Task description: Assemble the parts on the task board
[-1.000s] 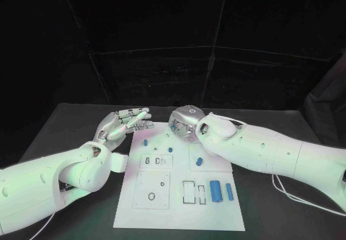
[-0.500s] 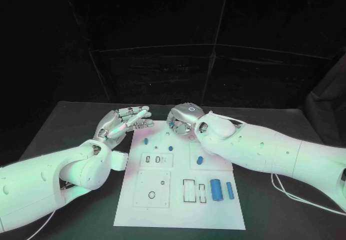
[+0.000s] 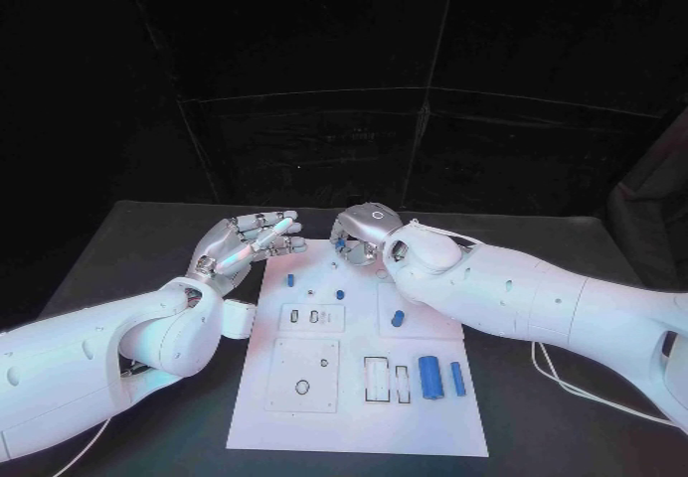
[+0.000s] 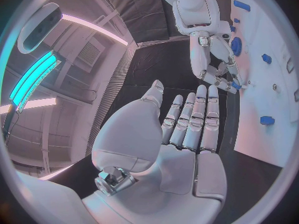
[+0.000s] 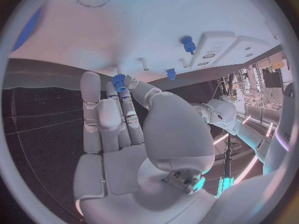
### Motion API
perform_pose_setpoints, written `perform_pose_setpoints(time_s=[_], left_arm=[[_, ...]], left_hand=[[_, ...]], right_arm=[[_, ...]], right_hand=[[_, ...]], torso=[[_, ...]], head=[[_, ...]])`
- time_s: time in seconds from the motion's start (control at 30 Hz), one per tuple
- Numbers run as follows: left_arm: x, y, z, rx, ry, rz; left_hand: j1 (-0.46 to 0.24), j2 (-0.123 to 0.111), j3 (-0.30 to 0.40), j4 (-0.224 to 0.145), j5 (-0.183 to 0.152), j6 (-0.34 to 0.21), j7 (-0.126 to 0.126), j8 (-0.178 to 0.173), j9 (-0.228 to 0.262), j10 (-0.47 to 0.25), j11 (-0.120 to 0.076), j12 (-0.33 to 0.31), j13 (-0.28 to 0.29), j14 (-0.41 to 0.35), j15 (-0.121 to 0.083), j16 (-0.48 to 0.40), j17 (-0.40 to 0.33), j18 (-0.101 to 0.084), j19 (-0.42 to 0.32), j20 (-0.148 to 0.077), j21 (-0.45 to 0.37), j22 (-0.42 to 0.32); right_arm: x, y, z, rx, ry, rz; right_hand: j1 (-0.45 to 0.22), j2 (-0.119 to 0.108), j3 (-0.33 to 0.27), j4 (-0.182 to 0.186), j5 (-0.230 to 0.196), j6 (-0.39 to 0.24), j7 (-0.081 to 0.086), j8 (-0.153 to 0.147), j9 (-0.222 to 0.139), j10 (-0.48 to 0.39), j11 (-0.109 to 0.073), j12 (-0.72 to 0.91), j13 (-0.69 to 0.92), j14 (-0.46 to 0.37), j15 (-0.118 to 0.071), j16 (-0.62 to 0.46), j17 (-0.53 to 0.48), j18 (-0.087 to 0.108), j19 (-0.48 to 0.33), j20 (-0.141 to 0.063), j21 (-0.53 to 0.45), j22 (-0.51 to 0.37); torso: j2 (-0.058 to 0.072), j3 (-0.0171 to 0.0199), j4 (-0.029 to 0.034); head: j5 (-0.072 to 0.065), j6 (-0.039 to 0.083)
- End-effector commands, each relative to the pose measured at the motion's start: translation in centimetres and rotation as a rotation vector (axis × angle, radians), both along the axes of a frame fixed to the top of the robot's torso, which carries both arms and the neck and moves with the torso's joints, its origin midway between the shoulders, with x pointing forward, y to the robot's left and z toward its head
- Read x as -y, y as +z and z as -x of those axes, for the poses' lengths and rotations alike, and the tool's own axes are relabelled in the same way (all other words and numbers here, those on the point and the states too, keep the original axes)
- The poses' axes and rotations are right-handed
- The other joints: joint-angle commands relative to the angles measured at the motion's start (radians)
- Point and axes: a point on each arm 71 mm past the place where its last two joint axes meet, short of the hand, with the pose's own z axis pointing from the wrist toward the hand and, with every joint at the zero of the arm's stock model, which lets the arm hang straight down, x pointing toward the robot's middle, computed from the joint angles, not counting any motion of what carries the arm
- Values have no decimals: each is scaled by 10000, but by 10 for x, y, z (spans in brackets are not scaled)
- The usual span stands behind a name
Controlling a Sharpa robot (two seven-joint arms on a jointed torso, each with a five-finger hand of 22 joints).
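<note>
Right robot hand [image 5: 127, 134] pinches a small blue part [image 5: 118, 81] above the task board [image 5: 156, 30].

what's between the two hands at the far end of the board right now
In the head view, only the bare far edge of the white task board and black table separate the left hand from the right hand. The right hand pinches a small blue part.

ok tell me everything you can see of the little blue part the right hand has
The blue part is a small ridged piece, gear-like at its end, plastic by the look of it. The right hand pinches it between its fingertips, one of the other fingers curled in toward the palm. It is held at the far end of the task board, just above the white surface. Its lower portion is hidden by the fingers.
</note>
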Motion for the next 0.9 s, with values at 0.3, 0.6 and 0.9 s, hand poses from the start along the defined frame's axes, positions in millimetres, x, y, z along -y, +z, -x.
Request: perform_pose_setpoints(time_s=[0.3,0.6,0.9], left_arm=[[2,2,0,74,-151,46],[1,2,0,64,-132,30],[0,1,-1,58,-109,15]], left_hand=[[33,81,0,-85,-29,88,481,-61,5,-16,-7,-52,-1,85,11,-62,-9,119,52,-13,-61,-17],[32,81,0,-89,-29,79,480,-64,5,-16,-7,-53,-2,85,11,-66,-10,119,53,-13,-65,-18],[31,81,-1,-94,-29,49,479,-70,2,-18,-7,-56,-2,84,11,-71,-11,119,55,-13,-69,-20]], right_arm=[[-3,-1,-2,-38,81,334],[-3,-1,-2,-81,200,385],[-1,-1,-2,-31,141,349]], right_hand=[[-16,-142,11,39,63,-162,71,-143,-34,331,-438,-118,-8,177,13,91,30,-79,-74,-8,82,18],[-354,-318,-259,316,41,-315,121,-245,-65,199,-375,-282,-47,151,75,159,70,-70,-163,61,97,-7],[-419,-367,-315,422,45,-461,172,-274,-87,21,-316,-367,-109,145,120,209,112,-63,-206,100,90,-47]], torso=[[6,-1,-13],[9,-2,-10],[16,1,-17]], head=[[19,-18],[24,-24],[8,-14]])
